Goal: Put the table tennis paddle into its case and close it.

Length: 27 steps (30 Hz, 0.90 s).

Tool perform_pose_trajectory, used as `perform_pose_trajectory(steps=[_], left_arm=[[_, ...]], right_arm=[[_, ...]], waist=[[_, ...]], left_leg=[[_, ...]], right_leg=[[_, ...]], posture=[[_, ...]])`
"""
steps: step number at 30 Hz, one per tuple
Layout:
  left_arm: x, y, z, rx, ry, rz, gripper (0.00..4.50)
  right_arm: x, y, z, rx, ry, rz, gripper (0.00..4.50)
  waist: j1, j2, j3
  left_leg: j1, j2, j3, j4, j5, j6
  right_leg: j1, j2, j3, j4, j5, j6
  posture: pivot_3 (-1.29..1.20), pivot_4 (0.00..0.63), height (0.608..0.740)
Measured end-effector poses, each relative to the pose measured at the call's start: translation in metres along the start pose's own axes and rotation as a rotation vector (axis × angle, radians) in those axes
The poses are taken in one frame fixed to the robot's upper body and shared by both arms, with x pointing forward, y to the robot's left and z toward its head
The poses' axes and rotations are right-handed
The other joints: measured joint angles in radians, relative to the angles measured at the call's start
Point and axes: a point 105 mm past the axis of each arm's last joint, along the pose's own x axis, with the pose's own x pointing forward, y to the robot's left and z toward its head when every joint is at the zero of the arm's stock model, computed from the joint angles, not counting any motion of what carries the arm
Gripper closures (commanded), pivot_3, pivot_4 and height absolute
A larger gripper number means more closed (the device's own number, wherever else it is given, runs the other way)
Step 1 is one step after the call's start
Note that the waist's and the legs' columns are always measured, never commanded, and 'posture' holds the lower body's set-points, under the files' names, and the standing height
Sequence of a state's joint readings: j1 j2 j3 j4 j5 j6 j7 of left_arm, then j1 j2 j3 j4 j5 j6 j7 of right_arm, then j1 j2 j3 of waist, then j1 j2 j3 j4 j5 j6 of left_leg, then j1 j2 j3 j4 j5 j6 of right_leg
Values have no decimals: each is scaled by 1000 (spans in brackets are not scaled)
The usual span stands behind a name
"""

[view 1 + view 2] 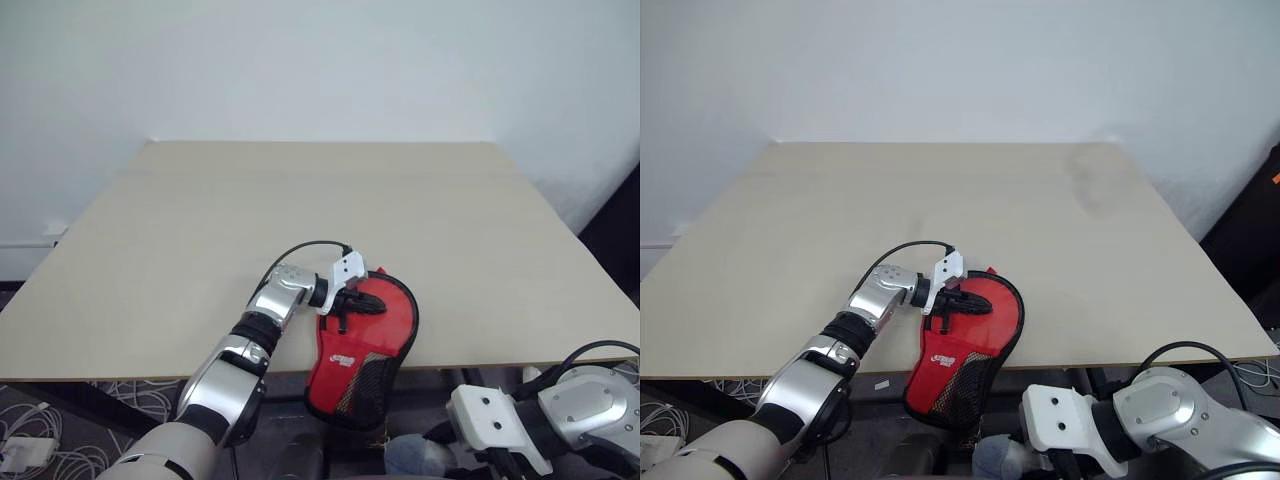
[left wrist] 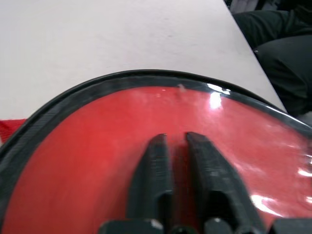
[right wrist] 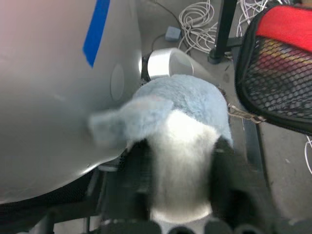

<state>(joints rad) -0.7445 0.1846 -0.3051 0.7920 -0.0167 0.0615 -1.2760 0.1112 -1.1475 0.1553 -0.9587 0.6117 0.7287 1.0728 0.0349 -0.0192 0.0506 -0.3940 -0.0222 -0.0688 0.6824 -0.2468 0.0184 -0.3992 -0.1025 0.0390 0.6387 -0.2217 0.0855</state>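
Nearest you, the right gripper (image 3: 179,146) hangs low, off the near end of the case. A pale blue-grey fluffy plush lump (image 3: 181,100) sits at it, and you cannot tell whether that pincer is clenched or released.

The paddle-shaped zip case (image 1: 352,372), red fabric with black mesh and trim, lies on the beige matte table (image 1: 300,200), its mesh end overhanging the edge. The left gripper (image 2: 173,139) rests over the case's round end, its black fingers (image 2: 156,165) slightly parted and grasping nothing.

The round red rubber-faced paddle (image 2: 87,165) seems to be already inside, seen through the case's glossy clear plastic side.

Closing looks like the remaining step. Whether the zip is shut cannot be made out. Pin the slick plastic flat first, since the soft fabric will bunch and the overhanging end could slide off. Pull along the curved black trim, not across it.
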Motion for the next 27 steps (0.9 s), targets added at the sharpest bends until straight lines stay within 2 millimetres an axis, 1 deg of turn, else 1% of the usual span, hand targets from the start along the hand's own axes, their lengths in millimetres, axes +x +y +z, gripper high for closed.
perform_pose_trajectory(steps=[2, 3, 5, 6, 8, 9, 11, 13, 15, 16, 17, 18, 19, 22, 23, 25, 27], left_arm=[[-4, -3, 0, 10, 2, -9, 2277], [-7, -5, 0, 11, 3, -7, 1890], [-16, -3, 1, 6, 7, 20, 1232], [-19, -2, 3, 6, 1, 32, 912], [-33, 4, 13, 20, -25, 86, 311], [-43, 8, 21, 41, -43, 124, 25], [-69, 16, 38, 79, -76, 204, 25], [-96, 20, 49, 100, -98, 279, 25], [-122, 20, 54, 113, -102, 353, 25], [-135, 16, 52, 112, -99, 386, 25], [-146, 11, 45, 96, -85, 414, 25], [-153, 7, 37, 62, -74, 434, 25], [-160, 4, 29, 33, -67, 455, 25], [-175, -5, 9, -56, -67, 537, 25], [-184, -10, -3, -99, -54, 584, 25], [-193, -15, -16, -154, -41, 640, 25], [-200, -22, -25, -196, -52, 686, 25]], right_arm=[[-4, -1, 5, 3, -18, 21, 1091], [-8, -2, 8, 7, -35, 42, 699], [-16, -5, 12, 20, -64, 61, 33], [-19, -8, 13, 24, -69, 57, 0], [-29, -19, 18, 25, -89, 38, 0], [-36, -30, 22, 19, -101, 5, 0], [-49, -54, 29, 13, -137, -74, 0], [-59, -76, 29, 27, -147, -144, 0], [-65, -98, 23, 50, -145, -216, 0], [-68, -110, 19, 56, -143, -250, 0], [-70, -121, 14, 67, -137, -288, 0], [-73, -131, 7, 89, -125, -327, 0], [-73, -139, 4, 99, -123, -350, 0], [-74, -160, 5, 91, -143, -421, 0], [-75, -169, 6, 95, -163, -458, 0], [-75, -180, 4, 117, -174, -500, 0], [-73, -188, 3, 130, -190, -529, 0]], waist=[[-3, 0, 0], [-4, 0, 0], [-3, -1, 1], [-3, -1, 1], [-4, -2, 2], [-6, -2, 2], [-11, -2, 2], [-14, -2, 2], [-22, -2, 2], [-28, -1, 2], [-34, 0, 2], [-36, 0, 2], [-36, 0, 2], [-36, 1, 2], [-36, 1, 2], [-35, 1, 3], [-32, 1, 3]], left_leg=[[0, 1, 0, 0, 0, 0], [0, 1, 0, 0, 0, 0], [-1, 1, 0, 0, 0, 0], [-1, 1, 0, 0, 0, 0], [-2, 1, 1, 0, 0, 0], [-2, 1, 1, 0, 0, 0], [-2, 2, 1, -1, 0, 0], [-2, 1, 1, -3, 0, 0], [-2, 1, 2, -4, 0, 0], [-2, 1, 3, -5, 0, 0], [-2, 1, 3, -5, 0, 0], [-2, 0, 3, -5, 0, 0], [-2, 1, 3, -5, 0, 0], [-1, 1, 3, -5, 0, 0], [-1, 1, 2, -5, 0, 0], [-1, 1, 2, -5, 0, 0], [-1, 0, 2, -5, 0, 0]], right_leg=[[-1, 0, 0, 0, 0, 0], [-1, 0, 0, 0, 0, 0], [-2, 0, 0, 0, 0, 0], [-2, 0, 0, 0, 0, 0], [-3, 0, 0, 1, 0, 0], [-4, 0, 1, 1, 0, 0], [-5, 1, 1, 1, 1, 0], [-6, 1, 1, 1, 1, 0], [-7, 0, 1, 1, 1, 0], [-7, 0, 3, 1, 1, 0], [-7, 0, 4, 1, 1, 0], [-8, 0, 4, 1, 1, 0], [-8, 0, 3, 1, 1, 0], [-8, 1, 3, 2, 1, 0], [-7, 1, 3, 2, 1, 0], [-8, 1, 3, 2, 1, 0], [-8, 0, 3, 2, 1, -1]], posture=[[0, 0, 698], [0, 0, 698], [0, 0, 698], [0, 0, 698], [0, 0, 698], [0, 0, 698], [0, 0, 698], [0, 0, 698], [0, 0, 698], [0, 0, 698], [0, 0, 698], [0, 0, 698], [0, 0, 698], [0, 0, 698], [0, 0, 698], [0, 0, 698], [0, 0, 698]])
